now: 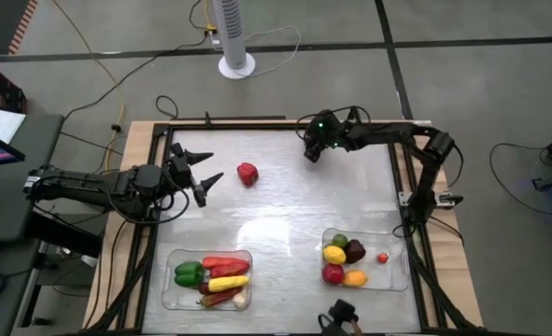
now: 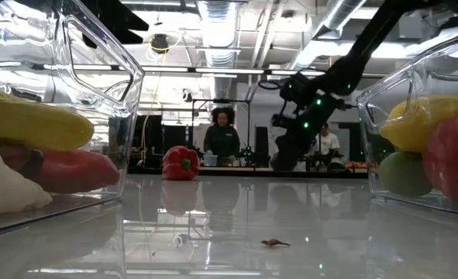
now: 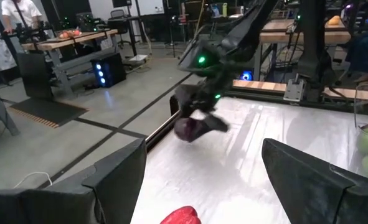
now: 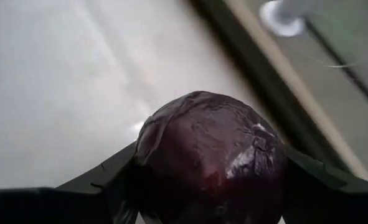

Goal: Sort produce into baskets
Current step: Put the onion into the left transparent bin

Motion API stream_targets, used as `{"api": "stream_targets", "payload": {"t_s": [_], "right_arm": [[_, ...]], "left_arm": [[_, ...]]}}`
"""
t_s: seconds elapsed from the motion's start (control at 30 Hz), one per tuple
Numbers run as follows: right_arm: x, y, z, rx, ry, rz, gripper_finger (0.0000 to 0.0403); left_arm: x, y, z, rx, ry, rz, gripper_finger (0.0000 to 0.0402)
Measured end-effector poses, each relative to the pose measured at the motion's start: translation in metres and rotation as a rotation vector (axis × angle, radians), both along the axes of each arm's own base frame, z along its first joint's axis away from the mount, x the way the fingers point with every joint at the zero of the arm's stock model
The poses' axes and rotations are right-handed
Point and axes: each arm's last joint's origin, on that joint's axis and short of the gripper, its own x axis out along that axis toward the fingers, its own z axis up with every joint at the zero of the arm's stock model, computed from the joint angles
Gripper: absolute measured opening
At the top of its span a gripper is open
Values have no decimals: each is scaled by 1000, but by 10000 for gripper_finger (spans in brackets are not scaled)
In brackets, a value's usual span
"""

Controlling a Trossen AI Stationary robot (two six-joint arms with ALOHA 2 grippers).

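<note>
Gripping a dark purple onion [image 4: 208, 155] between its two fingers, the right hand [image 1: 313, 149] sits at about 1 o'clock on the surface [image 1: 285, 224], near the far edge. The fingers are closed against both sides of the onion, which fills the gap between them; this appears to be a carry grasp, judged from the task.

The right basket [image 1: 397, 271], at about 5 o'clock, holds a lemon, a dark plum, a red fruit, an orange piece and a small red item. It seems to be the fruit bin, so the held onion probably doesn't belong there.

The left basket [image 1: 175, 289], at about 7 o'clock, contains a green pepper, red pieces, yellow corn and a pale piece: evidently the vegetable bin.

The left hand [image 1: 204, 170] waits at about 10 o'clock with fingers spread wide and nothing between them. It points toward a red pepper [image 1: 247, 174] lying just beyond its tips at about 11 o'clock, likely its next pick.

A small dark object [image 1: 341, 313] lies at the near edge, at 6 o'clock; it cannot be identified.
</note>
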Motion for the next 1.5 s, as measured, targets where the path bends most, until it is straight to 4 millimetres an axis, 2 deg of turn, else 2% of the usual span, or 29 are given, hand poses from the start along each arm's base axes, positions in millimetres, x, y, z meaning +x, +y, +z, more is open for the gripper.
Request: {"api": "stream_targets", "payload": {"t_s": [0.17, 0.27, 0.37, 0.53, 0.6, 0.83, 1.0, 1.2, 1.33, 1.5], "right_arm": [[11, 53, 37, 164, -93, 217, 328], [23, 95, 63, 215, -198, 359, 328], [39, 142, 80, 205, -290, 500, 328], [65, 220, 91, 195, -485, 735, 328], [74, 245, 91, 198, -556, 806, 328], [118, 307, 92, 256, -593, 1010, 328], [158, 334, 98, 320, -581, 1202, 329], [197, 341, 89, 311, -436, 1226, 342], [210, 337, 85, 310, -358, 1224, 374], [212, 330, 94, 309, -333, 1207, 396]], "left_arm": [[0, 0, 0, 0, 4, 0, 306], [0, 0, 0, 1, -4, 6, 306], [0, 0, 3, -1, -30, 9, 306], [1, 0, 4, -8, -52, 10, 306], [1, 0, 4, -21, -57, 10, 306], [1, -1, 2, -31, -48, -33, 306], [1, -1, 2, -21, -43, -23, 306], [1, 0, 2, -2, -33, -11, 306], [1, 0, 1, -2, -31, -10, 306], [1, 0, -1, -13, -12, -8, 306]]}}
